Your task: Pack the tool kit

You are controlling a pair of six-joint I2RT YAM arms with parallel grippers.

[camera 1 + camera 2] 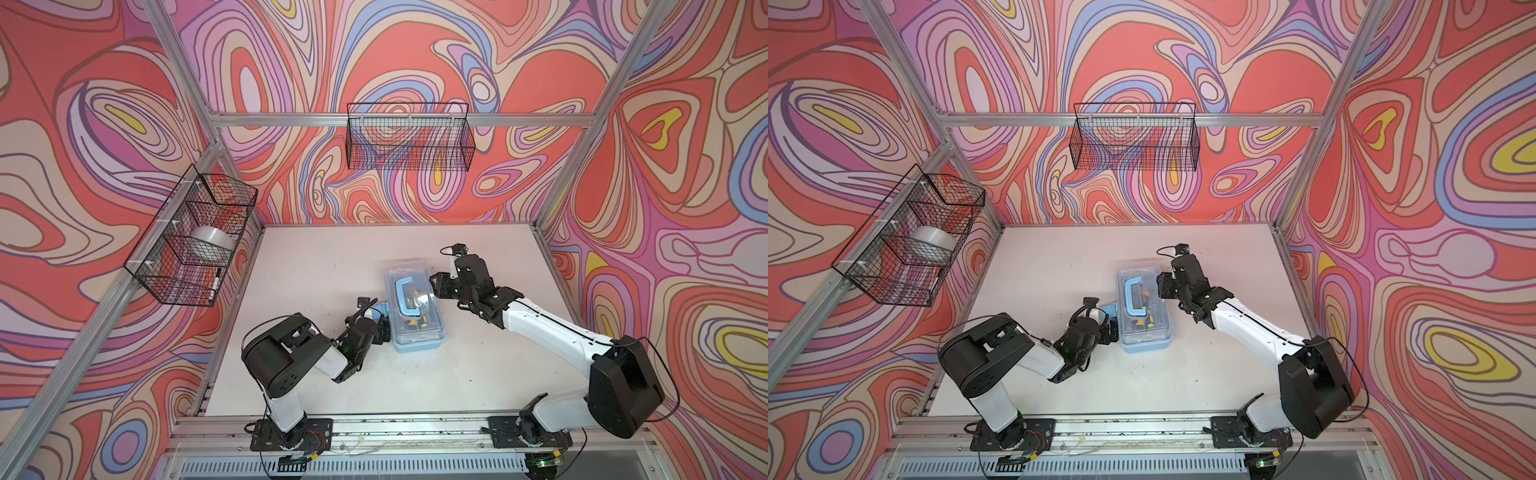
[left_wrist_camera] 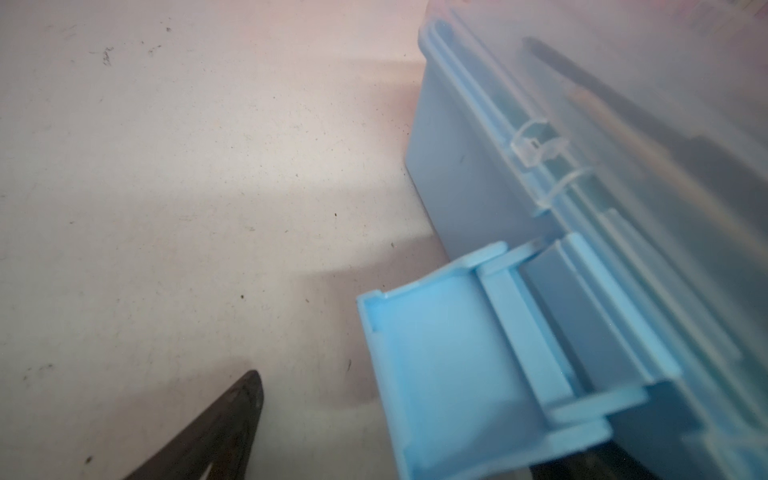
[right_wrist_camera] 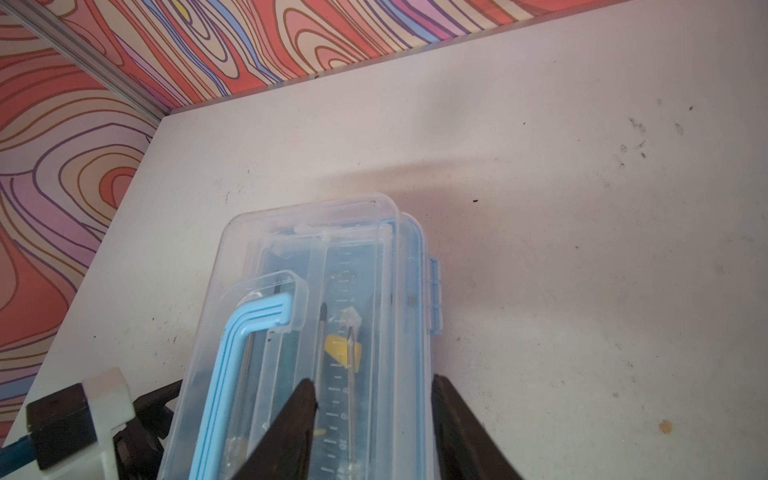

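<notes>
The tool kit (image 1: 415, 316) lies about the middle of the surface (image 1: 332, 395). Its long sides run from the near edge toward the far edge, slightly askew. The clear lid (image 3: 291, 249) is down over the light-blue base (image 2: 449, 166), and the blue handle (image 1: 405, 297) lies flat on the lid. Through the lid slim screwdrivers (image 3: 322, 345) and a yellow part (image 3: 338, 351) show inside.

On the long side facing the surface's left edge, the light-blue latch (image 2: 436, 374) is flipped outward, off the lid. The left fingers (image 1: 384, 330) are spread wide just beside that side, with the latch between them, and they hold nothing.

The right fingers (image 3: 374, 390) are at the far end of the kit, on the side facing the surface's right edge, where the hinge (image 3: 434, 295) sits. They stand partly apart and straddle that long edge. One finger is over the lid and the other is just outside the base wall. I cannot tell whether they press or pinch the kit.
</notes>
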